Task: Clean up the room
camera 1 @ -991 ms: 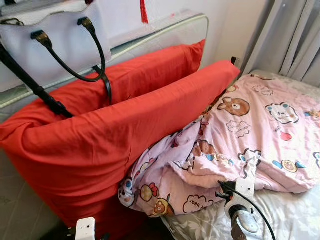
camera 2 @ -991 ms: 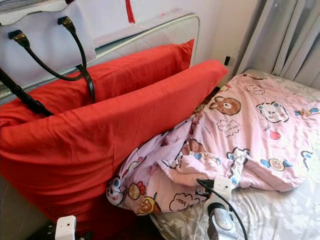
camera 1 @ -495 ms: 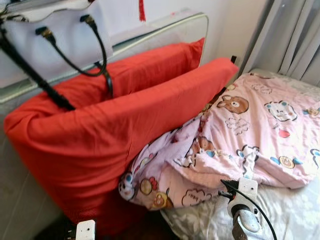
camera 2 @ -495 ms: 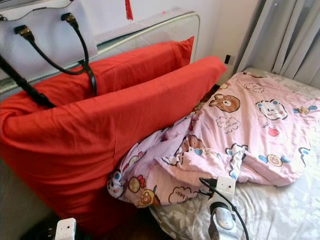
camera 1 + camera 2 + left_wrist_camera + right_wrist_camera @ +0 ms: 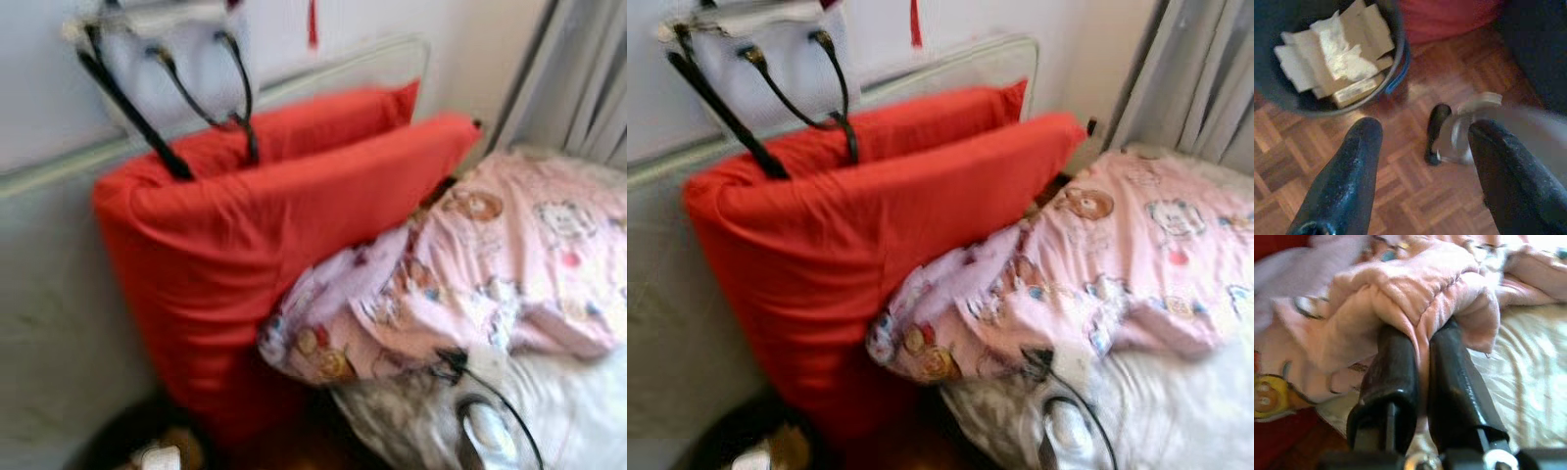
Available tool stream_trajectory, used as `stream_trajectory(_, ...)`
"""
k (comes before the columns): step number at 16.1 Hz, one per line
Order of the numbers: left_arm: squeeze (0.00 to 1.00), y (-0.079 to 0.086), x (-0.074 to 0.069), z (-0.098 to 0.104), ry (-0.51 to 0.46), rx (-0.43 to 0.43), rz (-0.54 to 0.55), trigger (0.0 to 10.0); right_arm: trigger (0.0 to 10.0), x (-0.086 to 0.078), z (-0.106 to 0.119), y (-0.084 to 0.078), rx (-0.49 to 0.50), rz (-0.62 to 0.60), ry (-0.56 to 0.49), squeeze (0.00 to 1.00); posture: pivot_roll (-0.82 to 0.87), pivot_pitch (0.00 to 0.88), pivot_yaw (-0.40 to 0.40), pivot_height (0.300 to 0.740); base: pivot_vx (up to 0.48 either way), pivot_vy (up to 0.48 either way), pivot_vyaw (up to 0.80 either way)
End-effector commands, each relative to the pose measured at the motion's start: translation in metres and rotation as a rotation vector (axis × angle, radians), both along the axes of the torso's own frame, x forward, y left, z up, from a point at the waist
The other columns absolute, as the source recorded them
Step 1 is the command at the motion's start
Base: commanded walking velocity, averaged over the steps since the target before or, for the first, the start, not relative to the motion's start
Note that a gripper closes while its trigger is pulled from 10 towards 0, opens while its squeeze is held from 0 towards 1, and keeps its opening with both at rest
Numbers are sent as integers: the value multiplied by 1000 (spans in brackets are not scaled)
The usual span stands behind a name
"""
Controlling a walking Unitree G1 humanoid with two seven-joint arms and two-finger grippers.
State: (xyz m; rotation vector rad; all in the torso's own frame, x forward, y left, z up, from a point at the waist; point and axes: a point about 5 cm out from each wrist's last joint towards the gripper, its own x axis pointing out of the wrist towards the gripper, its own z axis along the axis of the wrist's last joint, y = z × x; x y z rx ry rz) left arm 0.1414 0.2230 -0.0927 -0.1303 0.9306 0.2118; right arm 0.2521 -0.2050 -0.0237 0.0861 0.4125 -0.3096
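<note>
A pink cartoon-print blanket point(image 5: 509, 264) lies crumpled on the bed against a folded red mattress point(image 5: 294, 225). My right gripper point(image 5: 1422, 340) is shut on a fold of the blanket's near edge; the pink cloth bunches between and over both fingers. The right wrist point(image 5: 482, 431) sits low over the bed's near side. My left gripper point(image 5: 1420, 132) hangs open above the wooden floor, beside a dark bin point(image 5: 1396, 54) holding crumpled paper and cardboard. A small black and white object point(image 5: 1449, 132) lies on the floor between its fingers, blurred.
A pale handbag with black handles point(image 5: 186, 59) rests on the headboard point(image 5: 343, 69) above the folded mattress. Grey curtains point(image 5: 588, 78) hang at the right. A light patterned sheet point(image 5: 578, 411) covers the bed. The bin's dark shape point(image 5: 127, 441) shows below the folded mattress.
The whole picture has slid to the right and gone blurry, so the camera has turned. The right gripper keeps its hold on the blanket.
</note>
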Motion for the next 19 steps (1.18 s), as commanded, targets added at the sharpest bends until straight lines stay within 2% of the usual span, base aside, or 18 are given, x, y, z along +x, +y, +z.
stream_trajectory(1, 0, 4, 11, 5, -35, 20, -11, 10000, 10000, 5, 7, -4, -26, -31, -41, 0, 72, 0, -22, 740, -277, 0, 0)
stream_trajectory(5, 0, 4, 12, 6, -45, 20, -15, 10000, 10000, 7, 12, -10, -64, -61, -67, 0, 72, 0, -22, 740, -278, 0, 0)
stream_trajectory(13, 0, 3, 17, 8, -67, 25, -24, 10000, 10000, 6, 12, -5, -67, -43, -83, 0, 71, 0, -22, 740, -279, 0, 0)
stream_trajectory(19, 0, 1, 19, 9, -76, 40, -37, 10000, 10000, 9, 18, -3, -100, -10, -130, 0, 70, 0, -24, 740, 0, 0, 0)
